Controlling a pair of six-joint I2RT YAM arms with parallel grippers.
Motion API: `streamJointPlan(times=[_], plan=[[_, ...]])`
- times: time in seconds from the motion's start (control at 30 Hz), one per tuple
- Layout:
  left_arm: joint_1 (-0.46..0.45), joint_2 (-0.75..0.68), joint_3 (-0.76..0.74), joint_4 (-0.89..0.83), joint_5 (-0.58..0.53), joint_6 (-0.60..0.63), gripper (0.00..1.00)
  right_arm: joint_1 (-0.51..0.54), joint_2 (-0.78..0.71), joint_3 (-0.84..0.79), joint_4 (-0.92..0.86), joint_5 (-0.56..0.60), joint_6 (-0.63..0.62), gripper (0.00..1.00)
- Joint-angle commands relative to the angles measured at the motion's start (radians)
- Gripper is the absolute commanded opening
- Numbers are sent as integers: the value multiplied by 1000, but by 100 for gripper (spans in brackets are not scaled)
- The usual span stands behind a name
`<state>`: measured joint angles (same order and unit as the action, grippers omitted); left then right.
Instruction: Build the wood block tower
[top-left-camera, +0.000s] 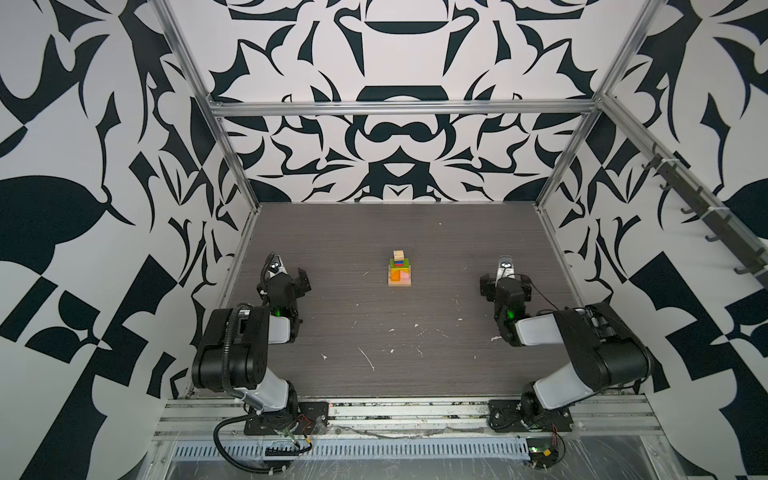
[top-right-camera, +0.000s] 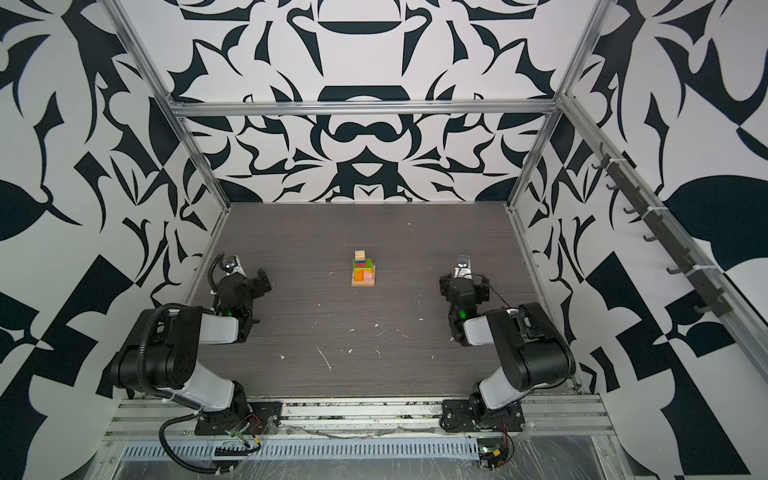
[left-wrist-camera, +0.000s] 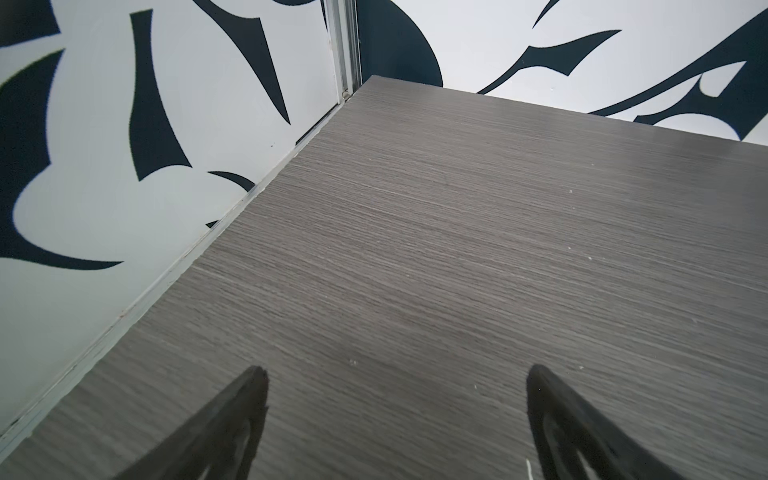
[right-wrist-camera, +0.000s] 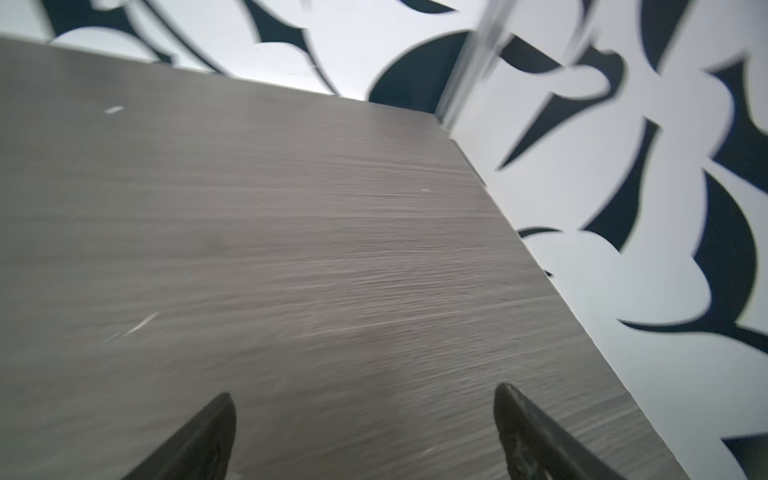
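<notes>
A: How did the tower (top-left-camera: 400, 269) look?
B: Tapering. Tan at the bottom, then orange/pink, green/yellow, blue/red, plain on top. It stood mid-table (top-left-camera: 457, 249).
A: Fingers?
B: Left gripper (left-wrist-camera: 395, 374) and right gripper (right-wrist-camera: 363, 395) were spread wide and empty. Tower sat between them, well apart from both.

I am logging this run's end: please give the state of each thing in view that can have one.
Small tapering tower of coloured wood blocks: upright, touched by neither gripper.
Plain wooden cube: resting on the tower's top.
Left black parallel gripper: open, empty.
Right black parallel gripper: open, empty.
</notes>
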<state>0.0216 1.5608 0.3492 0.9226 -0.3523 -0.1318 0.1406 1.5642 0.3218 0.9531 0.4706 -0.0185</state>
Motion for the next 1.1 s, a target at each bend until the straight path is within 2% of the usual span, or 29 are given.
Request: streamJointPlan(times=[0.0, 0.03, 0.1, 0.47, 0.6, 1.07], plan=[[5, -9, 6, 22, -11, -9, 100, -31, -20, -4, 15, -70, 94, 97], [4, -10, 7, 24, -11, -9, 99, -31, -17, 0, 12, -74, 86, 95], [4, -9, 7, 21, -11, -10, 99, -32, -7, -7, 40, -67, 79, 100], [3, -9, 8, 21, -11, -11, 99, -30, -13, 10, 2, -96, 70, 100], [4, -10, 7, 21, -11, -10, 100, -30, -6, 23, -16, -173, 34, 100], [5, -10, 7, 21, -11, -10, 99, -30, -6, 23, -17, -178, 35, 100]])
